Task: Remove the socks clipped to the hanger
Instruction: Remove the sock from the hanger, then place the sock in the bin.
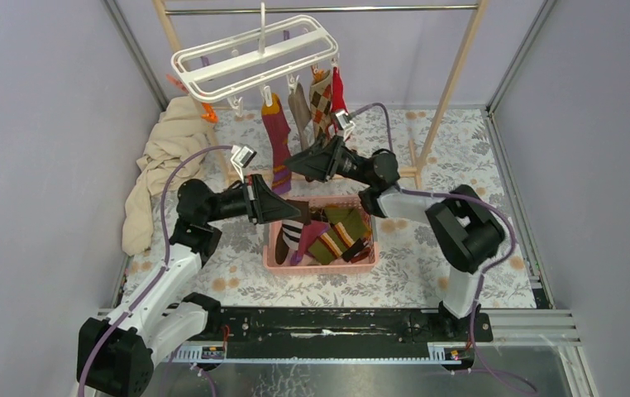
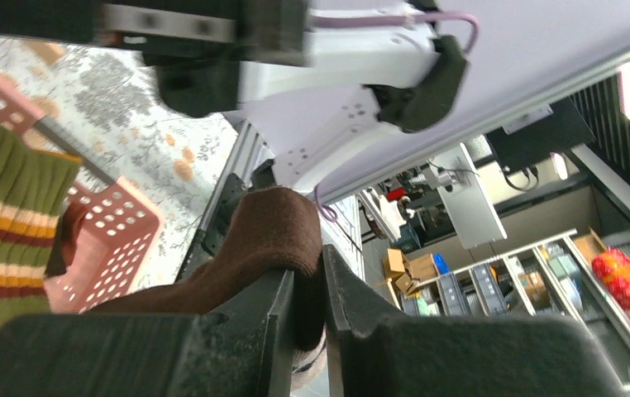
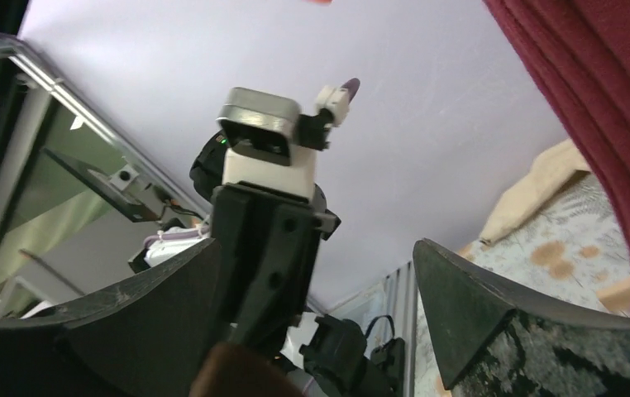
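The white hanger (image 1: 254, 58) hangs tilted from the rail at the back. Still clipped to it are a maroon sock (image 1: 277, 141), a beige sock (image 1: 299, 103), an argyle sock (image 1: 322, 99) and a red sock (image 1: 338, 91). My left gripper (image 2: 307, 289) is shut on a brown sock (image 2: 270, 231), held over the left end of the pink basket (image 1: 361, 263). My right gripper (image 3: 320, 273) stands wide open with nothing between its fingers, just right of the maroon sock's (image 3: 609, 124) lower part. In the top view it (image 1: 291, 161) faces the left gripper (image 1: 283, 207).
The pink basket (image 2: 121, 223) holds several removed socks, among them an olive striped one (image 2: 6, 215). A beige cloth (image 1: 163, 165) lies heaped at the back left. Wooden rack posts (image 1: 452, 83) and a metal rail (image 1: 320, 10) carry the hanger.
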You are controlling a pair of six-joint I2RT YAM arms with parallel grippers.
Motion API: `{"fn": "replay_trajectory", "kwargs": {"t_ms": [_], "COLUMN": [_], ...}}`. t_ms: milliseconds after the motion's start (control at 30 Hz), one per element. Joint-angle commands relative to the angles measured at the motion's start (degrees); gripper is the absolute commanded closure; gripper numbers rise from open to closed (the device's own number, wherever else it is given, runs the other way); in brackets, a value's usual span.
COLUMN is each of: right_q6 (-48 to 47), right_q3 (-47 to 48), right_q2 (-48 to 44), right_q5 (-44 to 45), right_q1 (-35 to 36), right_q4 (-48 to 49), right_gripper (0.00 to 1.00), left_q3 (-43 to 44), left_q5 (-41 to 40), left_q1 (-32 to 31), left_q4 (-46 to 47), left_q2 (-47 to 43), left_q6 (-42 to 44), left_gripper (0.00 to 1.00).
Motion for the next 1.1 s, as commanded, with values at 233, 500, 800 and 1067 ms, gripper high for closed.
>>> {"fn": "replay_trajectory", "kwargs": {"t_ms": [233,500,800,1067], "right_q6": [-25.57,-33.53,-38.23,-38.96], "right_q3": [-11.06,-15.3,-21.63,-25.28], "right_q2": [-23.19,-34.12,-43.9,-51.79], "right_q5": [4.0,7.12,9.92,12.35], "right_q1": [-1.33,-1.49,-1.44,-1.46], "right_q4": [-39.71,-56.91,-66.23,-71.77], "right_gripper": [0.05,0.04,0.03,0.02], "left_q3": [-2.62,-5.36,-5.18,0.13], "left_q5": [-18.45,-36.13,-45.61,-46.0], "left_q1": [-3.25,-8.8,-9.83,-10.49], "left_q4": [-25.73,-29.56,-32.61,-39.89], "left_q2": [2.89,10.71,16.23,7.61], "left_q6": [24.5,29.73,31.06,31.7], "left_gripper": [0.78,0.75,0.15,0.01]}}
